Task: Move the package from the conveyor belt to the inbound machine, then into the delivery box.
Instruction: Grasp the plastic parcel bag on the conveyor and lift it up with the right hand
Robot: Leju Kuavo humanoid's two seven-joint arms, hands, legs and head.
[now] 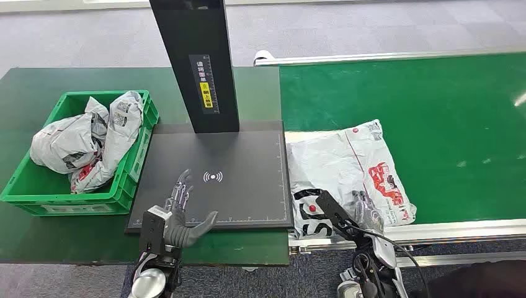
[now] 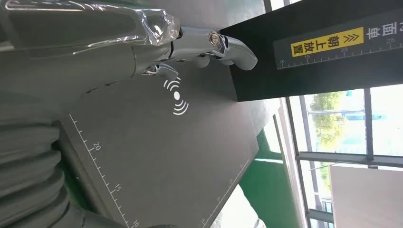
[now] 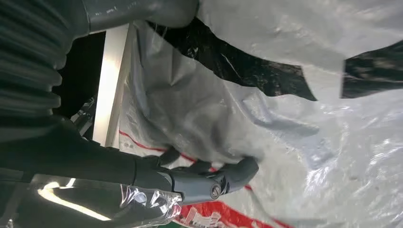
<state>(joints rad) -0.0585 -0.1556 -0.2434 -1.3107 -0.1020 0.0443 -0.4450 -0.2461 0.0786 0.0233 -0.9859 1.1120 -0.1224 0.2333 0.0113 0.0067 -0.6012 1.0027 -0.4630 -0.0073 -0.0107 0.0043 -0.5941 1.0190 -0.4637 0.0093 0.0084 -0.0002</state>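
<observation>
The package [image 1: 347, 164] is a white-grey plastic mailer with red and black print. It lies flat at the left end of the green conveyor belt [image 1: 434, 112]. My right hand [image 1: 358, 214] is at the package's near edge. In the right wrist view its fingers [image 3: 214, 179] curl into the crumpled package [image 3: 294, 156], the thumb on the other side of a raised fold. My left hand [image 1: 183, 208] hovers over the near part of the inbound machine's black plate [image 1: 248, 192], fingers [image 2: 223, 42] spread and holding nothing. The delivery box [image 1: 133, 167] is a green crate left of the plate.
The machine's black post [image 1: 198, 62] rises at the back of the plate. Two or three grey mailers [image 1: 80, 139] lie in the green crate. A silver rail [image 1: 446, 230] runs along the belt's near edge. The dark green table [image 1: 37, 87] carries the crate and plate.
</observation>
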